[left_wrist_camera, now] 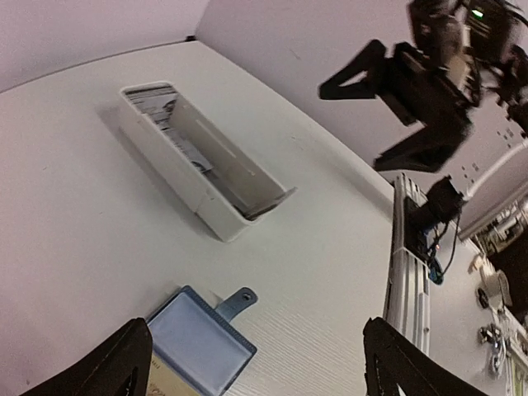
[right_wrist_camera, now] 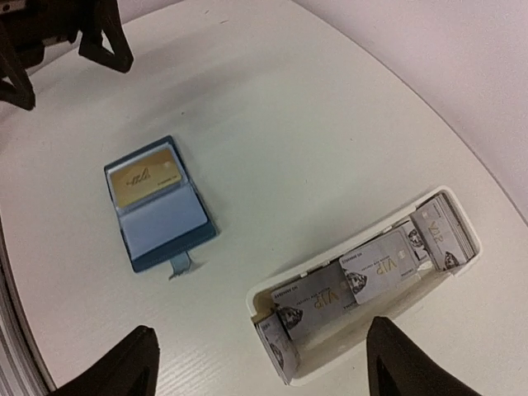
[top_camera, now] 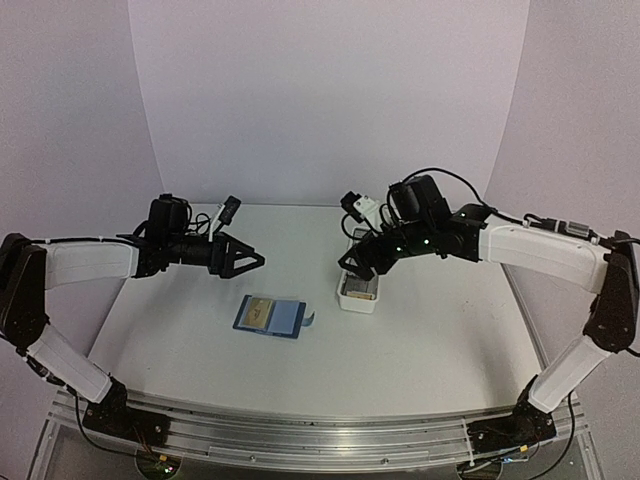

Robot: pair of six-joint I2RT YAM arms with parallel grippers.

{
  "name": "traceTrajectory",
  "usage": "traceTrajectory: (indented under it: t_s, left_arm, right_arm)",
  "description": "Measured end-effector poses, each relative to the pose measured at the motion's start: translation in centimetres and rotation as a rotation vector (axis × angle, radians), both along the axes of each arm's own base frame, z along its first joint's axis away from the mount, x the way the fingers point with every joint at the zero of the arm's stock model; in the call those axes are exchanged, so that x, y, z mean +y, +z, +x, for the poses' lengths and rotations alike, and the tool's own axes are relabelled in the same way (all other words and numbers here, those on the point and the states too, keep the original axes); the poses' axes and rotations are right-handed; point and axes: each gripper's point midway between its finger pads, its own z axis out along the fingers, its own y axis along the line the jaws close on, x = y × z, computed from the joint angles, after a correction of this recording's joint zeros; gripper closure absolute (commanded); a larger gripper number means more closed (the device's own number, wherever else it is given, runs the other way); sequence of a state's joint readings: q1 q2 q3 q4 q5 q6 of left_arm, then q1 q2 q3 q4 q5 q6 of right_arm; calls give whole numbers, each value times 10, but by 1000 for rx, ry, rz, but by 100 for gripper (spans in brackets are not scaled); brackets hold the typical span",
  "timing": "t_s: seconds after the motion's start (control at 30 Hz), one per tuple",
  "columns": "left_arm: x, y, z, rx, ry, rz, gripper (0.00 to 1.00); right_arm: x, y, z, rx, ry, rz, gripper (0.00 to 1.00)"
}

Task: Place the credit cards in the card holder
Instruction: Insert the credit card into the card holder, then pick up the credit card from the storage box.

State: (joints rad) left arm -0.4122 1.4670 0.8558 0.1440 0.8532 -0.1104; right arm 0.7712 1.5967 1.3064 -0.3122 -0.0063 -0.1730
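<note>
The blue card holder [top_camera: 270,316] lies open and flat on the table, its snap tab [left_wrist_camera: 236,300] pointing right. A gold credit card [right_wrist_camera: 146,175] sits in its left half; the other half [right_wrist_camera: 162,226] shows pale blue. Several grey credit cards [right_wrist_camera: 373,268] lie in a long white tray [top_camera: 357,297]. My left gripper [top_camera: 255,261] hovers open, above and left of the holder, nothing between its fingers [left_wrist_camera: 107,367]. My right gripper [top_camera: 356,268] hangs open over the tray's near end, also holding nothing. In the left wrist view the holder [left_wrist_camera: 200,342] lies just ahead of the jaws.
The tray [left_wrist_camera: 169,165] stands right of the holder with bare table between them. Pale lilac curved walls close in the back and sides. An aluminium rail [top_camera: 300,440] runs along the near edge, with the arm bases on it.
</note>
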Motion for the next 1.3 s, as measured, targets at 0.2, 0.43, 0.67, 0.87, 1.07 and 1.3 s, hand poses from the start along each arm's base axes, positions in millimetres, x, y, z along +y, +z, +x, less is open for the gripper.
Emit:
traceTrajectory:
  t_s: [0.2, 0.43, 0.67, 0.87, 1.07, 1.3]
  left_arm:
    - [-35, 3, -27, -241, -278, 15, 25]
    - [-53, -20, -43, -306, -407, 28, 23]
    - [-54, -24, -42, -303, -400, 41, 22]
    - [-54, -26, -38, -316, -382, 60, 21]
    - [-53, -27, -35, -332, -372, 74, 21]
    - [-53, -29, -33, -336, -361, 84, 21]
  right_arm:
    - [-50, -33, 3, -44, 85, -149, 12]
    - [-47, -73, -12, -98, 325, -303, 15]
    - [-27, -122, 5, -57, 422, -395, 43]
    - [-15, -128, 18, -61, 436, -397, 66]
    - [-13, -127, 19, -59, 440, -392, 69]
    - [-14, -139, 21, -27, 439, -419, 86]
